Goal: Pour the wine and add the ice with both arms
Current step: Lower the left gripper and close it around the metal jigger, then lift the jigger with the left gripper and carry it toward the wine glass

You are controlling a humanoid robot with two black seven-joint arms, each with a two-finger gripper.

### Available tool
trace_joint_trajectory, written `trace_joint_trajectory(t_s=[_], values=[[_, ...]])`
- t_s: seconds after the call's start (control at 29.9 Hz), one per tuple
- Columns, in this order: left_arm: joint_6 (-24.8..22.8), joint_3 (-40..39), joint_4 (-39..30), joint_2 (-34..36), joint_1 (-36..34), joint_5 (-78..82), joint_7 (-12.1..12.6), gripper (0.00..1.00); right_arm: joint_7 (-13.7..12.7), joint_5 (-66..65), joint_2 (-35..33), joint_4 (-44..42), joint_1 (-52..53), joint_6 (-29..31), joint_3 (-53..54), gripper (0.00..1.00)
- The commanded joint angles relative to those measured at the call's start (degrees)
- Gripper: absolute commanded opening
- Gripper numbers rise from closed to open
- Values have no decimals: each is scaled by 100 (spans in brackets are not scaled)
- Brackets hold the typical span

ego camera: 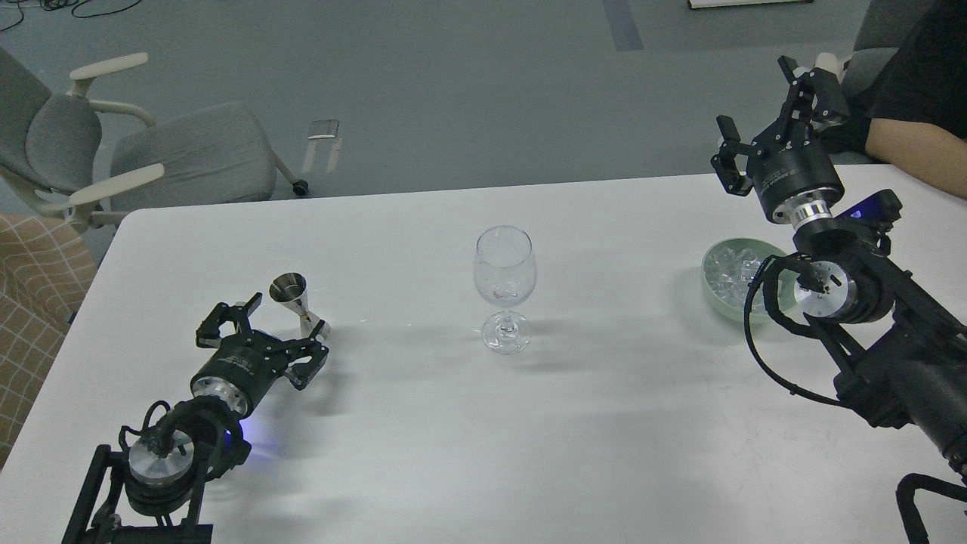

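Note:
A clear, empty wine glass (505,283) stands upright at the middle of the white table (589,423). A small steel jigger (297,304) stands left of it. My left gripper (266,335) is open, its fingers spread on either side of the jigger's base, close to it but not closed on it. A pale green bowl (716,291) holding the ice (731,270) sits at the right, partly hidden by my right arm. My right gripper (763,109) is open and empty, raised above the table's far right edge, beyond the bowl.
A person's arm in a black sleeve (918,143) rests at the table's far right corner, close to my right gripper. Grey office chairs (151,155) stand beyond the far left edge. A checked cushion (30,302) lies at the left.

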Motion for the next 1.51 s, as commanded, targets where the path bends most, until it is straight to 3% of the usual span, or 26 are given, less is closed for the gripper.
trace_joint_trajectory(t_s=[0.0,0.4,0.47,0.57,0.77,1.0,1.17,1.34,1.37,1.47], values=[[3,16,2,0,-35,32,-92,98,-7,0,0,6,4,-4,0,100],[56,104,90,0,-202,41,-180,88,-7,0,0,-2,4,-4,0,100],[65,104,90,0,-202,41,-180,79,-16,0,-9,-2,4,-4,-9,100],[65,121,90,0,-202,41,-224,75,-16,0,-9,-2,4,-4,-9,100],[56,315,90,0,-202,32,-470,57,-16,0,0,-2,-5,-12,-9,100],[30,341,90,0,-202,41,-488,39,-24,0,-9,-2,-31,-12,0,100],[-5,341,90,0,-185,41,-488,33,-24,-9,0,6,-40,-12,0,100],[-5,350,90,0,-176,41,-646,29,-16,-9,0,-2,-40,-12,0,100],[-5,350,90,0,-167,41,-646,22,-24,-9,9,-2,-40,-12,0,100],[-5,341,90,0,-176,41,-655,19,-16,-9,9,-2,-40,-12,0,100]])
